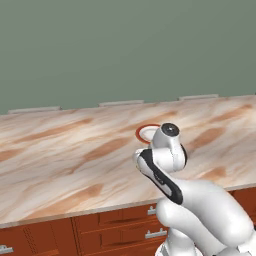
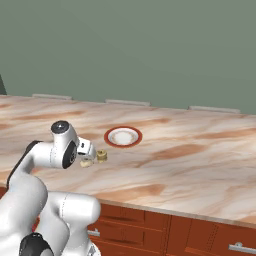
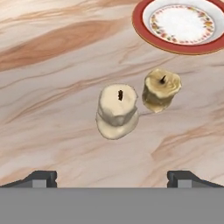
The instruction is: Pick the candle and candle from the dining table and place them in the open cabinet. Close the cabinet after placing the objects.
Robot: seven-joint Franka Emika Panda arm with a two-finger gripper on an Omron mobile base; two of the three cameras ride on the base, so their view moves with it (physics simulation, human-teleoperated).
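Two candles stand close together on the marble dining table (image 3: 52, 109). The pale cream knobby candle (image 3: 117, 110) is in the middle of the hand view, and the squat tan-yellow candle (image 3: 161, 89) sits just to its right. In the right base view the cream candle (image 2: 86, 162) and the tan candle (image 2: 101, 156) lie right in front of the hand. My gripper (image 3: 112, 177) hovers above them, open, its fingertips (image 3: 41, 178) spread wide with nothing between them. The cabinet is out of view.
A red-rimmed white plate (image 3: 182, 24) rests just beyond the candles, also visible as the plate (image 2: 123, 136) in the right base view. Reddish-brown drawers (image 2: 200, 237) with silver handles run under the table's front edge. A green wall stands behind the table.
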